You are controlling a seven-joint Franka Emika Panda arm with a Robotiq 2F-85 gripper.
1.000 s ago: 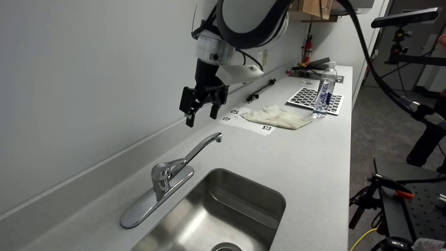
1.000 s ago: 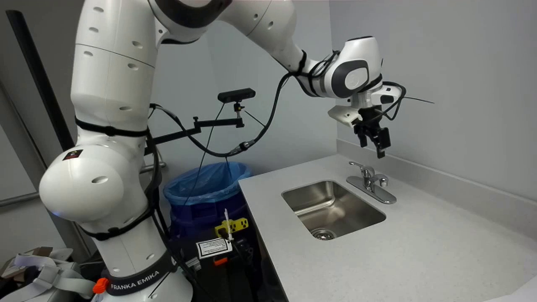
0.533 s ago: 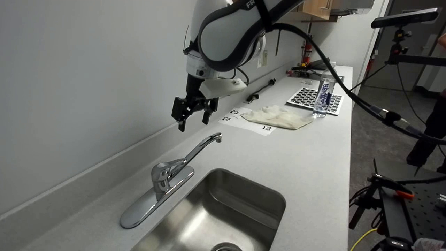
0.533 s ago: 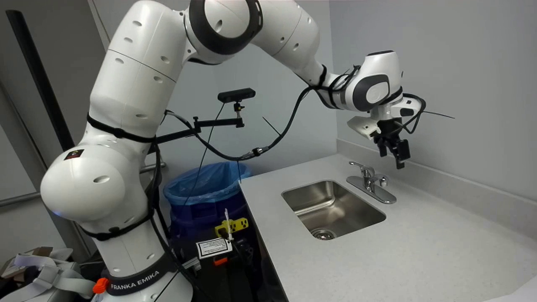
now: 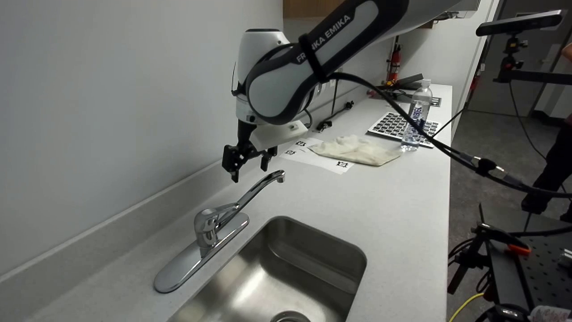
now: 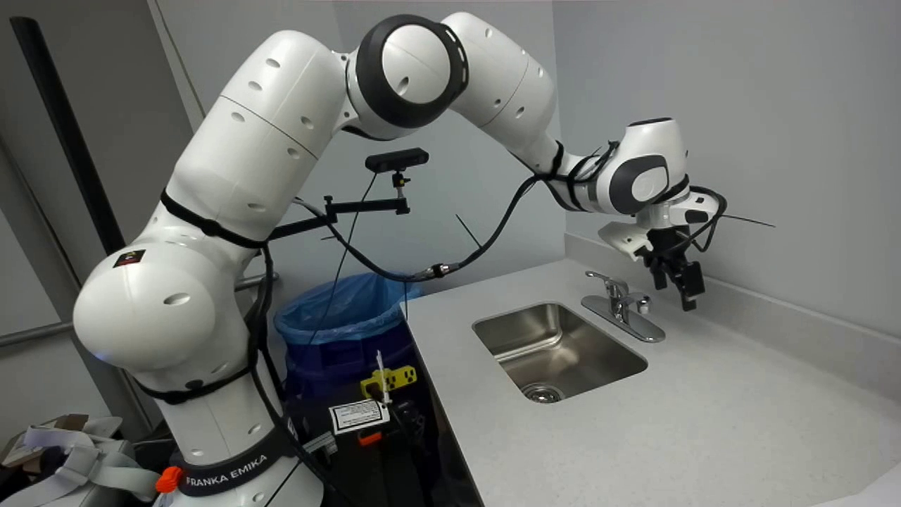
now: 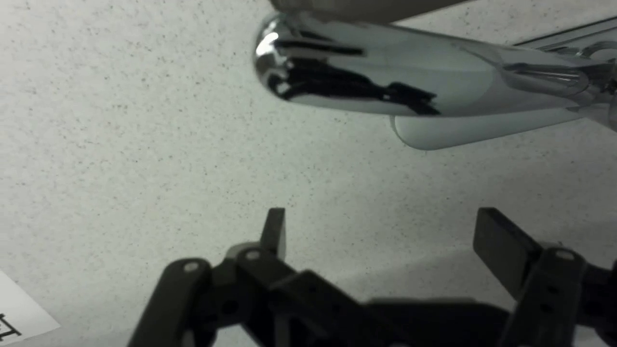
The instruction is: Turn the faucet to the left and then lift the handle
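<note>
Chrome faucet (image 5: 208,230), near Robotiq gripper (image 7: 381,226) spread wide around nothing. Could jam the arched spout (image 7: 409,67) downward instead of swinging it, if lowered too close.

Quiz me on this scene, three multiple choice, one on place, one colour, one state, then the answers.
1. Where is the cloth?
A: in the sink. B: on the counter. C: on the floor.
2. What colour is the faucet?
A: black. B: copper. C: silver.
3. How does the gripper stand?
A: open. B: shut. C: gripping the cloth.

1 B, an exterior view shows it spread near the bottle; 2 C, its chrome shows in both exterior views; 3 A, the wrist view shows its fingers apart.
</note>
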